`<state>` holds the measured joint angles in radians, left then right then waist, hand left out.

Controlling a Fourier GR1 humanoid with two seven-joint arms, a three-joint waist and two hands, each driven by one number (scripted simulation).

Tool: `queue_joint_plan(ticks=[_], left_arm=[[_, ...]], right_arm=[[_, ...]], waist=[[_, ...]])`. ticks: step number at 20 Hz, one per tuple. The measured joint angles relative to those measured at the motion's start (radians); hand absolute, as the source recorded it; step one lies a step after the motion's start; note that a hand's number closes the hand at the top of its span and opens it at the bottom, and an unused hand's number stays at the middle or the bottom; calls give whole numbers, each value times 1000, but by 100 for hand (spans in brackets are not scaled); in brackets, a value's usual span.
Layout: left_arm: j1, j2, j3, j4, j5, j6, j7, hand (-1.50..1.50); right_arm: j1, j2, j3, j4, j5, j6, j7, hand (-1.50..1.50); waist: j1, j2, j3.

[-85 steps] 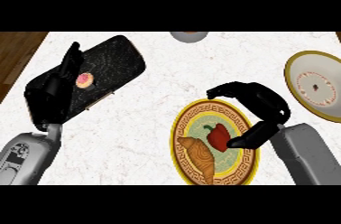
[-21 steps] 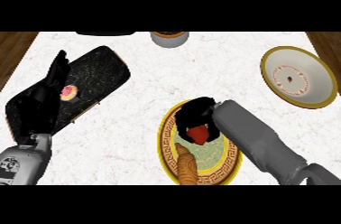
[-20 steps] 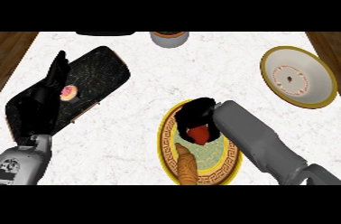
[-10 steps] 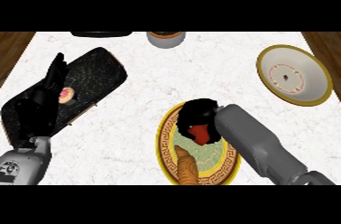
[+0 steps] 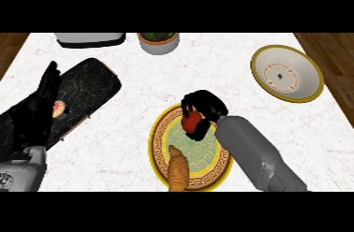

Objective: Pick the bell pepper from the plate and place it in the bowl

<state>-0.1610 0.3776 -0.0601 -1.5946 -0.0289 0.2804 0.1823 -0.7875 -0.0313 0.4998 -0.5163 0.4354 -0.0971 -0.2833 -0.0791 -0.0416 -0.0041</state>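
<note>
Head view: right hand (image 5: 202,113) curled round bell pepper (image 5: 191,119) (over plate (image 5: 160,137)).

A single head view is given, so no part of the scene is shared with a second camera. The white marbled tabletop (image 5: 138,86) is looked down on steeply from above, as from the robot's head, facing away from the body toward the far edge. The two grey forearms are seen entering from the lower edge, the left hand (image 5: 38,112) at the view's left and the right hand (image 5: 200,112) near the middle. The tabletop is framed closely; wooden floor is glimpsed only at the upper corners.
</note>
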Motion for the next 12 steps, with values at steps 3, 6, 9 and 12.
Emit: queue_joint_plan(ticks=[3, 6, 9, 12], left_arm=[[6, 0, 2, -1, -2, 1, -4, 0], [11, 2, 8, 2, 1, -2, -10, 0], [8, -2, 7, 0, -5, 3, -5, 0], [5, 2, 13, -5, 3, -9, -6, 0]], right_arm=[[5, 16, -56, -86, -44, -135, 131, 150], [14, 24, -76, -176, -44, -266, 267, 150], [23, 14, -72, -261, 2, -366, 416, 150], [47, -28, -75, -375, 46, -418, 553, 150]], waist=[[4, 0, 1], [2, 1, 1], [-1, 3, 1], [6, 9, 1]])
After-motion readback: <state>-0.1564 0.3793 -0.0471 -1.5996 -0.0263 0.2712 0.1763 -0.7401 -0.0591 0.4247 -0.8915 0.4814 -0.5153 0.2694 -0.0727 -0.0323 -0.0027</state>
